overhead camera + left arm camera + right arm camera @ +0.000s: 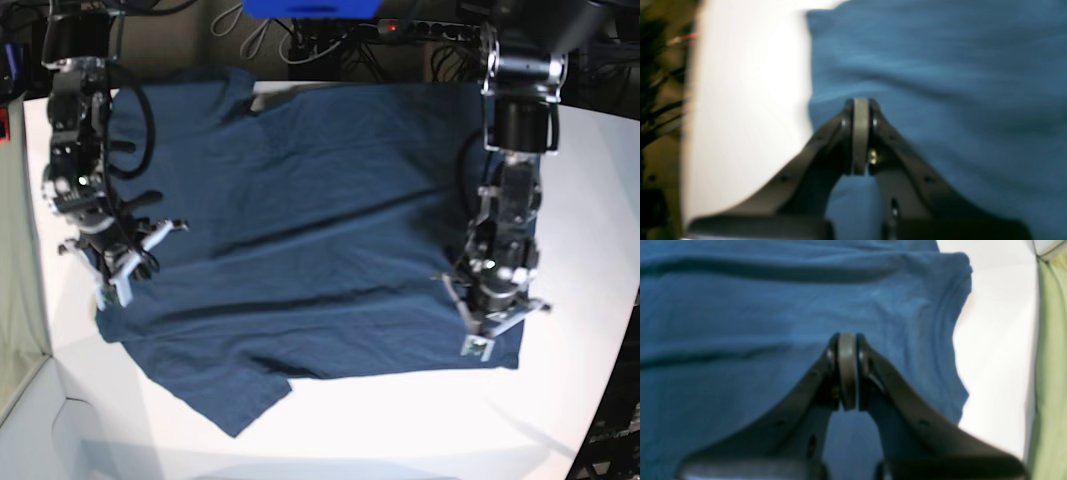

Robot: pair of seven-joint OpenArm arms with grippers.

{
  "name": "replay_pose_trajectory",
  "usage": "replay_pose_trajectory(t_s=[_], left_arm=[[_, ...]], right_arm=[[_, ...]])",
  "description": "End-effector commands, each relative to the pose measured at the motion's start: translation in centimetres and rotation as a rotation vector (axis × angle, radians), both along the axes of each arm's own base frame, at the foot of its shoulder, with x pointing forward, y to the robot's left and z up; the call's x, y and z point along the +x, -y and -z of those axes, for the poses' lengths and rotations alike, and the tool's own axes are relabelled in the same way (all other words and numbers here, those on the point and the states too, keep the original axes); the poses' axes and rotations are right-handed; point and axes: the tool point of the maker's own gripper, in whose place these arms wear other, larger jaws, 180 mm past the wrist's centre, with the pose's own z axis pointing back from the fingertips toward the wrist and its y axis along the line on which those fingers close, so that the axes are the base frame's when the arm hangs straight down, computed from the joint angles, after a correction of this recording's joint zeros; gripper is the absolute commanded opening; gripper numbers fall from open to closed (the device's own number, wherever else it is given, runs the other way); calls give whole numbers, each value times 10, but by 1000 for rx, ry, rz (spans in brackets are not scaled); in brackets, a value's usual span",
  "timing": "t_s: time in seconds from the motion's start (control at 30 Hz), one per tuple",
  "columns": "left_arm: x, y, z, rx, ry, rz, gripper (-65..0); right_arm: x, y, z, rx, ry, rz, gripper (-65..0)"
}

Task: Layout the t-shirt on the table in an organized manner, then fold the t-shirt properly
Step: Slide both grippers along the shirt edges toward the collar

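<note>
The dark blue t-shirt (300,220) lies spread on the white table (400,430), wrinkled, with one sleeve (230,400) at the near left and the other at the far left. My right gripper (115,268) hovers above the shirt's left side. In the right wrist view it (846,338) is shut, tips above the cloth, close to the curved ribbed neckline (953,323). My left gripper (490,320) is above the shirt's right side. The blurred left wrist view shows it (860,103) shut above the cloth beside the straight hem edge (810,83). No cloth shows between either pair of pads.
Cables and a power strip (420,30) run along the table's far edge, beside a blue object (310,8). A green surface (1050,373) borders the table on the base view's left. The table's curved edge (610,400) drops off at the right.
</note>
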Motion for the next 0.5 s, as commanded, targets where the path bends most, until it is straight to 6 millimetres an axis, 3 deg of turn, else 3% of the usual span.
replay_pose_trajectory(t_s=[0.0,0.17,0.27,0.47], left_arm=[[15,-10,-10,28,28,-7,-650],[32,-5,22,38,2,62,-650],[32,-23,39,43,-34,50,-650],[53,-40,38,10,24,55,-650]], right_arm=[[1,8,-15,-20,47,11,-650],[-18,25,-23,-39,60,55,-650],[-28,42,-25,-53,51,102,-650],[-47,65,-17,-75,11,157,-650]])
